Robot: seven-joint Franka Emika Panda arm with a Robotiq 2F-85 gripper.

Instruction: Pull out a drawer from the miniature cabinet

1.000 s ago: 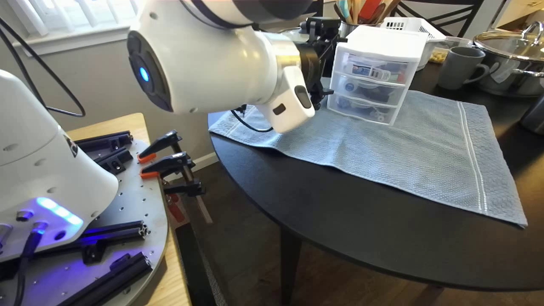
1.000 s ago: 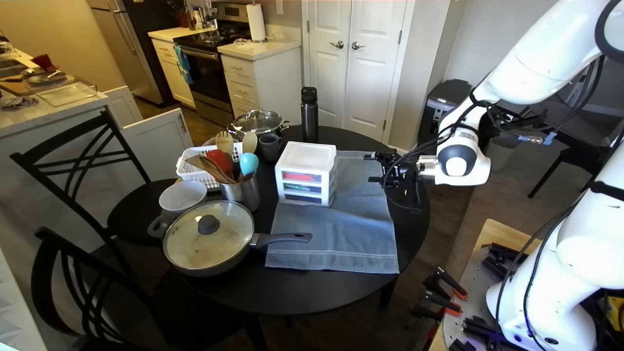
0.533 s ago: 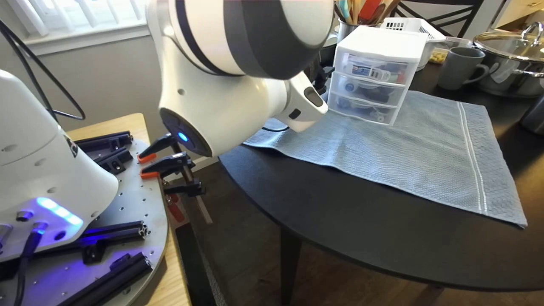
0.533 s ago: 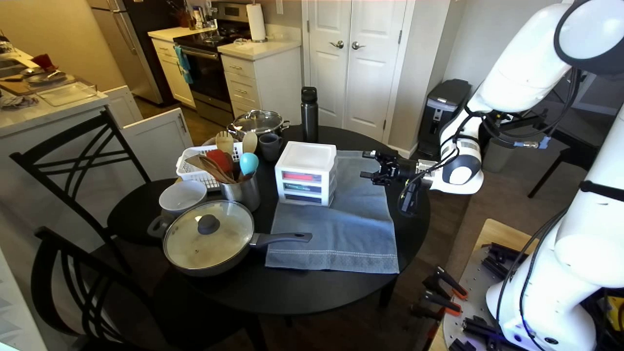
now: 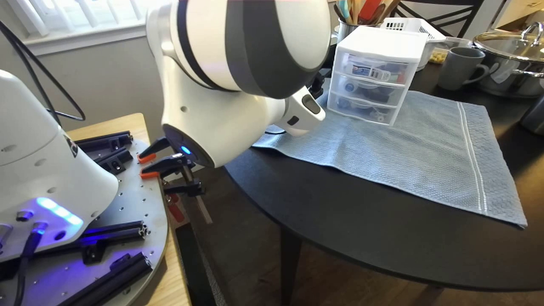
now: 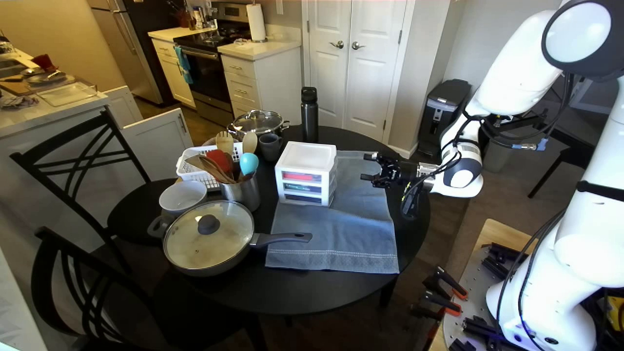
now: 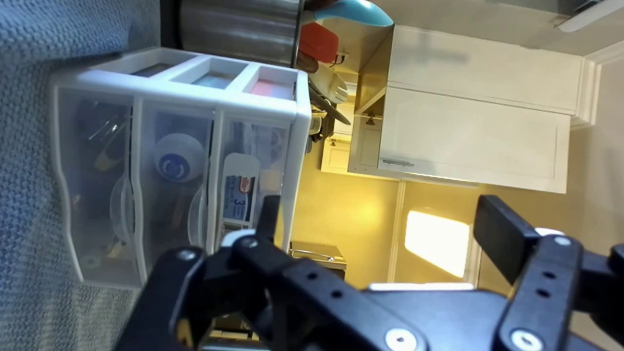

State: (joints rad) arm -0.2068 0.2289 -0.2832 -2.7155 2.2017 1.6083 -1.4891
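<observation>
Drawer, middle in miniature cabinet, facing gripper, apart from it, jaws spread

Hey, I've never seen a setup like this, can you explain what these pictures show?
The white machine is a robot arm; the black gripper at its end works like a hand. Two cameras stand outside it, looking from different places. The close-up comes from a camera on the wrist: the scene looks tipped sideways, with the gripper's fingers in front. On the dark table lies a blue-grey towel, and on that stands a small drawer cabinet, its lowest drawer and the two above closed. Nearby are a lidded pan, a grey mug and a utensil holder. The gripper is open, holding nothing; its job is pulling out a drawer.
</observation>
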